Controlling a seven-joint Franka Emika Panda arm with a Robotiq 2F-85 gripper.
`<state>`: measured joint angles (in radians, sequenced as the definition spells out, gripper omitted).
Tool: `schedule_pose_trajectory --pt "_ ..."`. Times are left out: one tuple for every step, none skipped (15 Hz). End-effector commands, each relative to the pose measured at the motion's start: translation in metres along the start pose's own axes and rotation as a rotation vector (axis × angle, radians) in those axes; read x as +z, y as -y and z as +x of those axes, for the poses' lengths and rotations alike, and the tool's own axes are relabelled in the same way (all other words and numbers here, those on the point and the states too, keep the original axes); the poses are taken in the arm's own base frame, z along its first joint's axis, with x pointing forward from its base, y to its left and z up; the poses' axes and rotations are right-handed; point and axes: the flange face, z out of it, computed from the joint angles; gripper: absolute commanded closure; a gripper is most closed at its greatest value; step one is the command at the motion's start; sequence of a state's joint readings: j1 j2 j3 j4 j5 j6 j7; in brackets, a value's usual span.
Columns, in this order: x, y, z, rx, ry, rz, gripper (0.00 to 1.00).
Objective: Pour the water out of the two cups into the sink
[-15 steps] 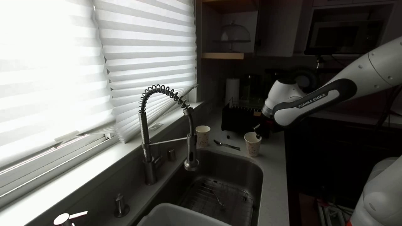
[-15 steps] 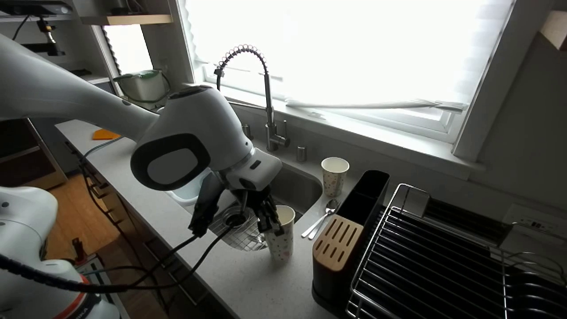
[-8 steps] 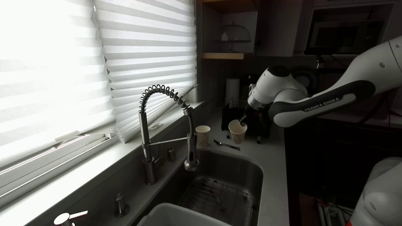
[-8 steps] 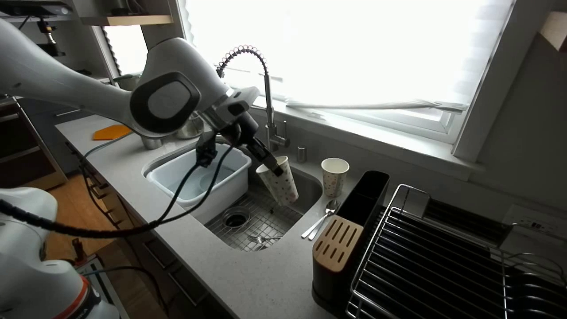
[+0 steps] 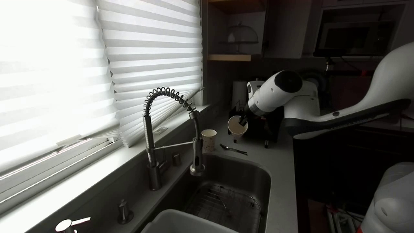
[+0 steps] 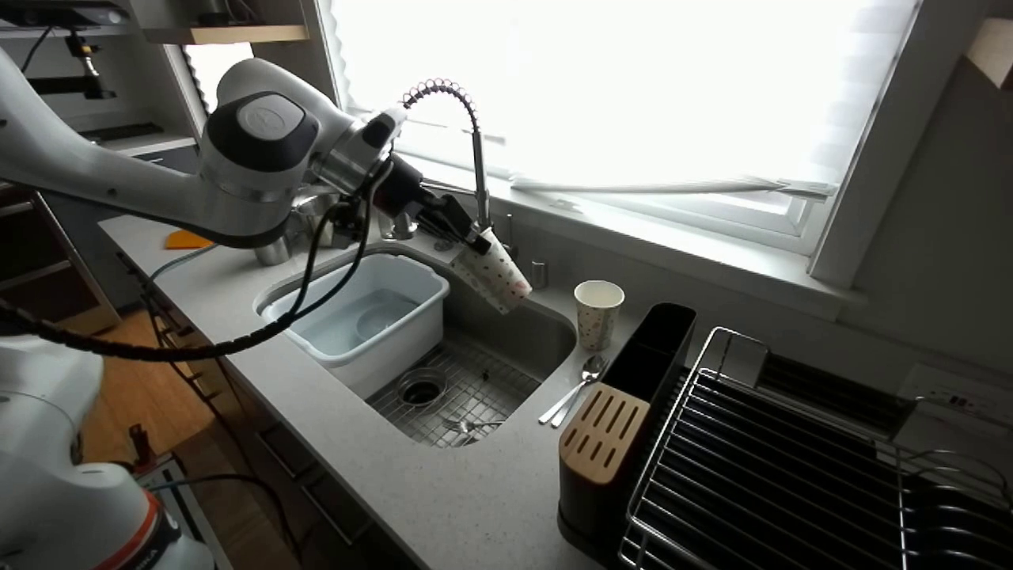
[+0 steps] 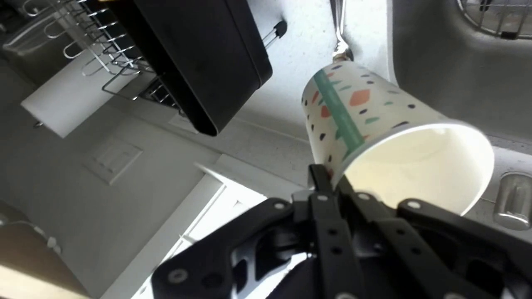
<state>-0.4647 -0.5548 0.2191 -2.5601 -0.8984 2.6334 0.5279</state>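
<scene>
A cream-white paper cup with coloured specks (image 6: 500, 273) is tilted well over, held by its rim in my gripper (image 6: 479, 240). One finger is inside the cup and the other outside; the wrist view shows this grip (image 7: 332, 178). The held cup hangs in the air above the back part of the sink (image 6: 546, 342), bottom toward the right and mouth toward the faucet side in that exterior view. Its pale inside shows in the wrist view; I cannot tell whether water is in it. The second cup (image 6: 597, 317) stands upright on the counter beside the sink.
A white tub (image 6: 404, 348) with liquid sits in the sink's left part. The spring faucet (image 5: 148, 136) rises behind the sink. Spoons (image 6: 574, 392) lie beside the standing cup. A black utensil holder (image 6: 597, 443) and a wire dish rack (image 6: 712, 467) stand at the right.
My gripper has lifted the cup from the counter by its rim, carried it over the sink toward the faucet, and tilted it further. The second cup has not moved.
</scene>
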Motion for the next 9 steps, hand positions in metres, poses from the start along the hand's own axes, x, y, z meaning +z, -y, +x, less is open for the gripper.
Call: schedule_pose_trajectory --pt "-0.011 0.003 -0.004 -0.063 -0.077 -0.101 0.99" --pt "-0.012 0.005 -0.005 -0.075 -0.095 -0.121 0.99" --pt "-0.015 0.006 -0.004 -0.093 -0.114 -0.148 0.99" --pt "-0.015 0.009 -0.005 -0.106 -0.131 -0.165 0.99" --pt "-0.017 0.011 -0.005 -0.117 -0.148 -0.189 0.99" --pt "-0.019 0.012 -0.005 -0.126 -0.169 -0.212 0.99" --pt "-0.02 0.014 -0.005 -0.14 -0.189 -0.228 0.99" --pt "-0.023 0.016 -0.005 -0.155 -0.215 -0.25 0.99" --pt "-0.025 0.018 -0.006 -0.174 -0.241 -0.275 0.99"
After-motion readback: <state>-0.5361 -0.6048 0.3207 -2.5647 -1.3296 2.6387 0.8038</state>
